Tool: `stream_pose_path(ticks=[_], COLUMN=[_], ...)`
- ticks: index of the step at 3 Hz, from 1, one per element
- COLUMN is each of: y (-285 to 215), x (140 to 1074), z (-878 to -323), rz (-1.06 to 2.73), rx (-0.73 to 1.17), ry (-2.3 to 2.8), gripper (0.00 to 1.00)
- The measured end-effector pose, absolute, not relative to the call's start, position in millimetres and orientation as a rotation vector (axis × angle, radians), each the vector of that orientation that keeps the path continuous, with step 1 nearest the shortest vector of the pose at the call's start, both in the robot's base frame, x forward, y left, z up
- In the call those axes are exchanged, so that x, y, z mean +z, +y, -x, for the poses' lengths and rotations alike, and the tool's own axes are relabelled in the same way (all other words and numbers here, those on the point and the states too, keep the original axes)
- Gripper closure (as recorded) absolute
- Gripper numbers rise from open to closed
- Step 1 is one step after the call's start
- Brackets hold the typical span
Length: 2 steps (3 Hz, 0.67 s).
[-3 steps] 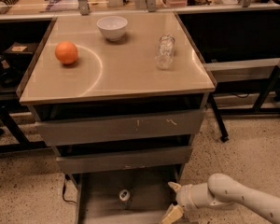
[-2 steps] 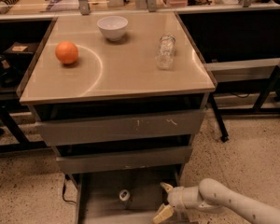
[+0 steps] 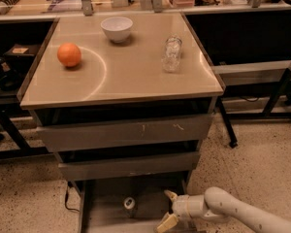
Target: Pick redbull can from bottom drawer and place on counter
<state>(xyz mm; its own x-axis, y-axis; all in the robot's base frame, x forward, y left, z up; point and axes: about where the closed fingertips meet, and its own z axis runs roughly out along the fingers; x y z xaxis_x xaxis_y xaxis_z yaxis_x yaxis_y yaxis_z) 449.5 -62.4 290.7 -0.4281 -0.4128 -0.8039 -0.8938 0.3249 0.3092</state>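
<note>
The redbull can (image 3: 130, 203) stands upright on the grey floor of the open bottom drawer (image 3: 106, 212), left of centre. My gripper (image 3: 166, 209) reaches in from the lower right on a white arm; its two tan-tipped fingers (image 3: 170, 195) are spread open and empty, a short way right of the can, not touching it. The counter (image 3: 121, 62) is the glossy beige top with a white arc mark.
On the counter stand an orange (image 3: 69, 55) at left, a white bowl (image 3: 117, 29) at the back and a clear plastic bottle (image 3: 172, 53) at right. Two upper grey drawers (image 3: 123, 132) are pulled partly out above the bottom one. Dark shelving flanks both sides.
My gripper has moved left over the bottom drawer, closer to the can, with its fingers still open. The can and the counter objects have not moved.
</note>
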Motion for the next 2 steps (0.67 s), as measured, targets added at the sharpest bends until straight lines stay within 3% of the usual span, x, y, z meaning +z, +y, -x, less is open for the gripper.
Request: stream_pose_path(ticks=[2], y=[-10.9], x=[263.6], z=[-475.5], rz=[1.141], rx=[1.101], ry=[1.85], gripper=[0.0])
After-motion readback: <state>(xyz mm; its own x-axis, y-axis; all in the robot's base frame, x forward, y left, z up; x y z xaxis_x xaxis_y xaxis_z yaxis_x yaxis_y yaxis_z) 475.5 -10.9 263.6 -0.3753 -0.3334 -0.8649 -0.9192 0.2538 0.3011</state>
